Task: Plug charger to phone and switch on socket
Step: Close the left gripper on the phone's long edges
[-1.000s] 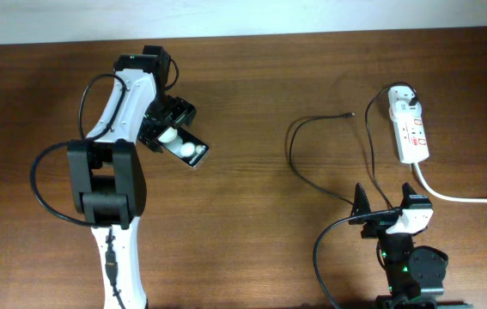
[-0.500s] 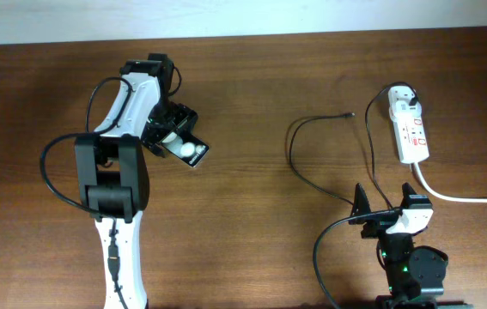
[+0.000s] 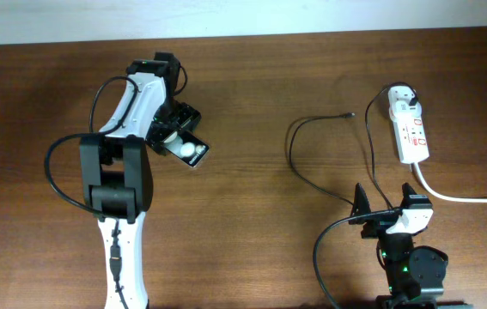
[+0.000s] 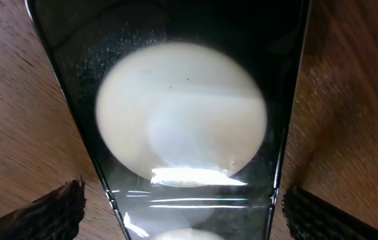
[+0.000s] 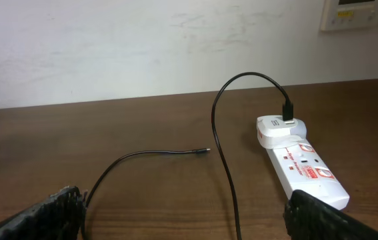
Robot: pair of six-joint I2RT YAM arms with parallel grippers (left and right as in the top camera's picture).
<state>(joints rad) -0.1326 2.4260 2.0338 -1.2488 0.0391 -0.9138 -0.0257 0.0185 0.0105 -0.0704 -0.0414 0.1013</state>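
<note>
Left arm (image 3: 116,176) has lowered slightly; phone unmoved. Brown wood-grain table (image 3: 252,215). White elongated socket (image 3: 412,133), red switch markings, lies near the far right corner. Glossy black rectangular phone (image 3: 190,150) lies flat, far left, between the spread fingers of the left gripper (image 4: 185,212), gaps either side. Thin black charger (image 5: 162,153) loops over the right half, its small connector tip (image 5: 204,152) free on the wood. Right gripper (image 5: 185,217): fingers apart, empty, at the near edge.
</note>
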